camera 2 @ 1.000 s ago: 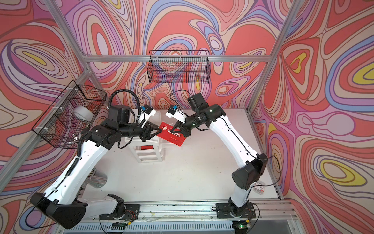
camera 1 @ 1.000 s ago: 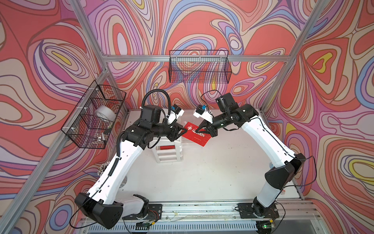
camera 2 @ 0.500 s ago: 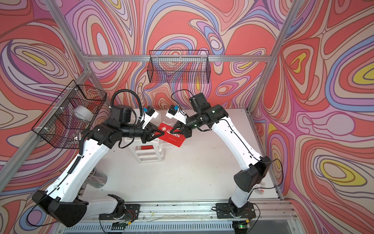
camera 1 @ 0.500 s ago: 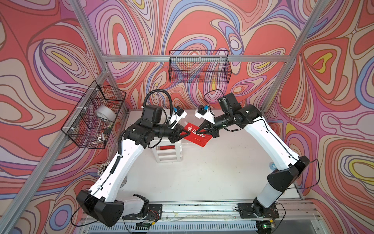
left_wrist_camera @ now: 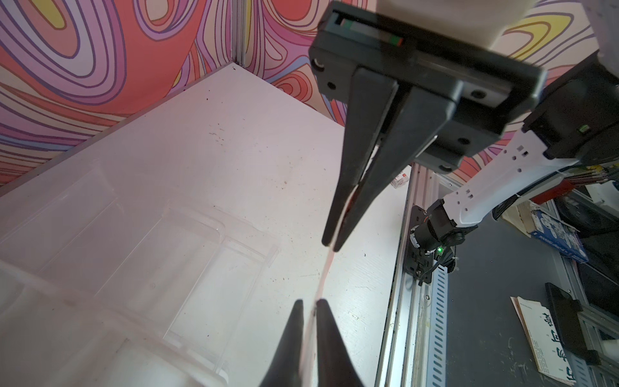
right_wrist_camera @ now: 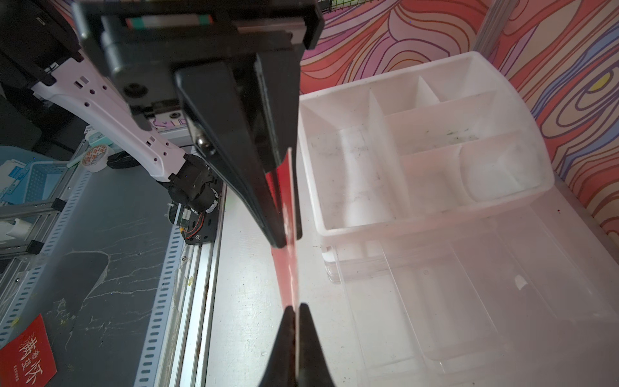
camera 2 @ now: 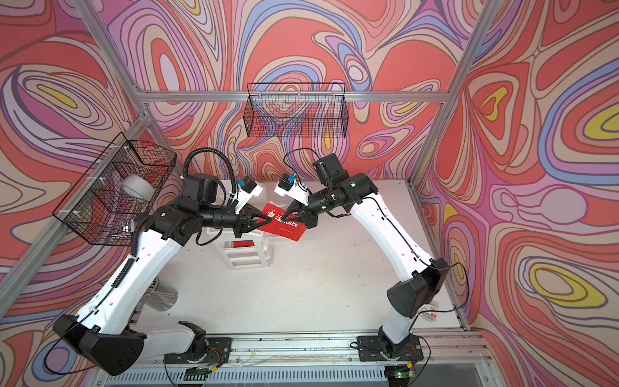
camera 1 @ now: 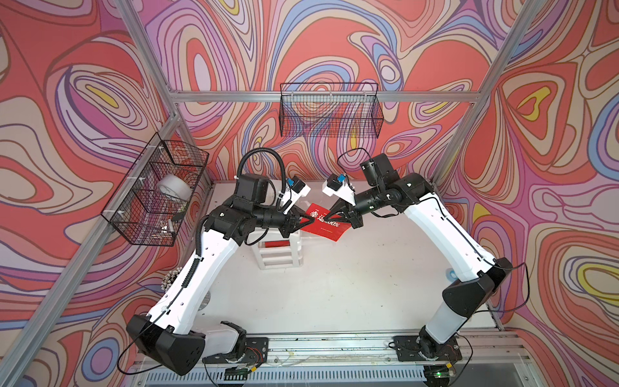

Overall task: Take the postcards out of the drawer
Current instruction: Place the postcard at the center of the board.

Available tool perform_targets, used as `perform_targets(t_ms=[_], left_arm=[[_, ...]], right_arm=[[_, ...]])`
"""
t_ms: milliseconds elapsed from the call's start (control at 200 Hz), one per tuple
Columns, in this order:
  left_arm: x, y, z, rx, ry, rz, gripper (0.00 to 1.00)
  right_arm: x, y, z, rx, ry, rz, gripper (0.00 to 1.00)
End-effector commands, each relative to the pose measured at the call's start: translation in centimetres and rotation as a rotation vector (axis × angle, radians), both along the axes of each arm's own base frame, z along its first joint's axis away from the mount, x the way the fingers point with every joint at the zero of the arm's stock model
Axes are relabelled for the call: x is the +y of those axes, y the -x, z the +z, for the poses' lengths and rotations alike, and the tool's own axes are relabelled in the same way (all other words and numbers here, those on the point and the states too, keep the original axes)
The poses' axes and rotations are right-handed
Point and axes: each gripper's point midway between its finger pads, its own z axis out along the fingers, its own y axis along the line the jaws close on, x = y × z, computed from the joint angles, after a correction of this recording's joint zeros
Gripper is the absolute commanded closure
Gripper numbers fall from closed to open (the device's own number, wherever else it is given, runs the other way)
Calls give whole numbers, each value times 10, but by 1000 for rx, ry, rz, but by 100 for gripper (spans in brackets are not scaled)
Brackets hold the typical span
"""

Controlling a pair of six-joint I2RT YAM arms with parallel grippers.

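**Above the organizer, two sets of fingers hold one red card**

Up in the air over the white organizer [camera 1: 279, 259], a red card [camera 1: 326, 226] with white writing hangs between the two arms. The left fingers [camera 1: 310, 220] are nearly shut and still closing on one end of it. The right fingers [camera 1: 331, 216] are shut tight on the far end. Both wrist views show the card edge-on, as a thin red line running from one pinch to the other. Each pair of tips has the card between them.

The card is tilted and touches nothing but the fingers. It is out of the drawer [right_wrist_camera: 469, 301]. The clear drawer sticks out from under the organizer, low on the white worktop [camera 1: 335, 295].

In both top views a bit of red shows at the front of the organizer. I cannot tell what it is.

A second card [right_wrist_camera: 26, 355], red with white writing, lies flat on a dark surface past the edge of the worktop.
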Motion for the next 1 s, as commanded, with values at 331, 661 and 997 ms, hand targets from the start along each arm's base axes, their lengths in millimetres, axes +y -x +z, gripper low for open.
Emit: perform_targets(t_ms=[331,661,997], left_arm=[[-3,8,3,1,16,-32,100],[0,1,-1,0,-3,3,100],[9,-39,5,16,2,228,100]], right_arm=[[3,2,2,11,-22,4,96],[0,-43,9,2,-45,-197,64],[-33,-113,6,141,-177,-531,54]])
